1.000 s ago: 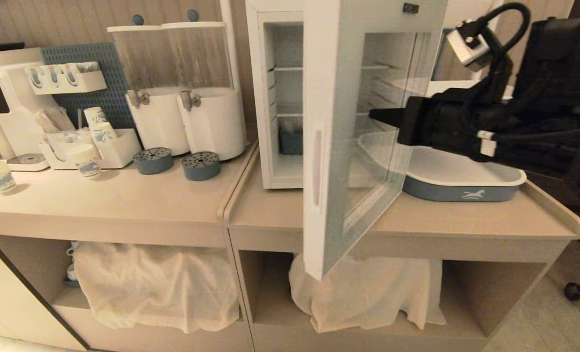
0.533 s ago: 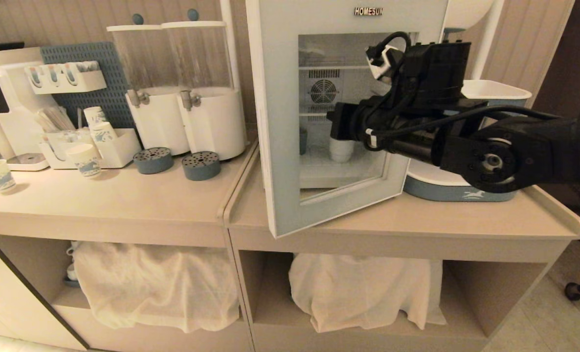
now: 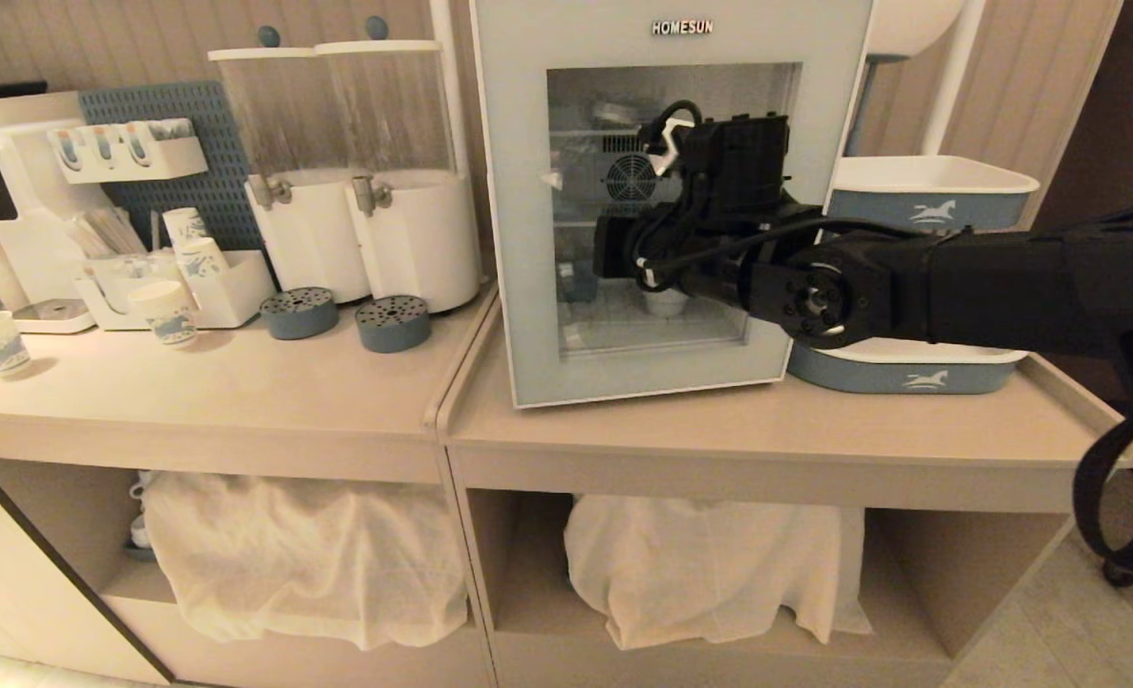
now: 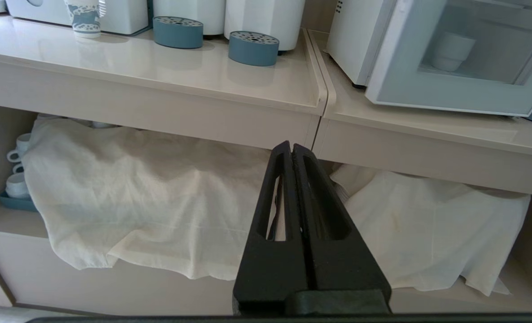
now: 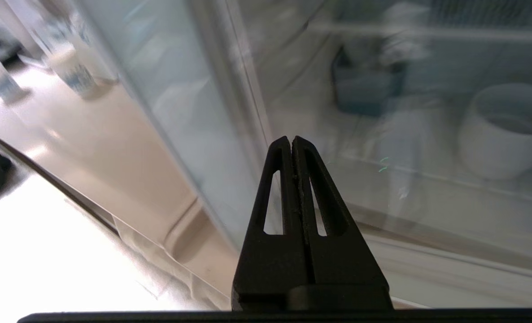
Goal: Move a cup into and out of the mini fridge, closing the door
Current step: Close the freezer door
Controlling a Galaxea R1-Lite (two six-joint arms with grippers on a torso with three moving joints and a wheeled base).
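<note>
My right gripper (image 5: pixel 291 143) – pinched shut, holding nothing – sits against the door (image 3: pixel 528 239) glass with the cup (image 5: pixel 503 130) inside; I'd press gently and squarely until the fridge (image 4: pixel 346 40) seals

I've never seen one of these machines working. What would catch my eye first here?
A long black arm reaches in from the right, its right gripper shut, fingertips at the glass of the door of the white mini fridge on the counter. Through the glass, a small white cup sits on the fridge floor. To the fridge's left stand two tall drink dispensers.
</note>
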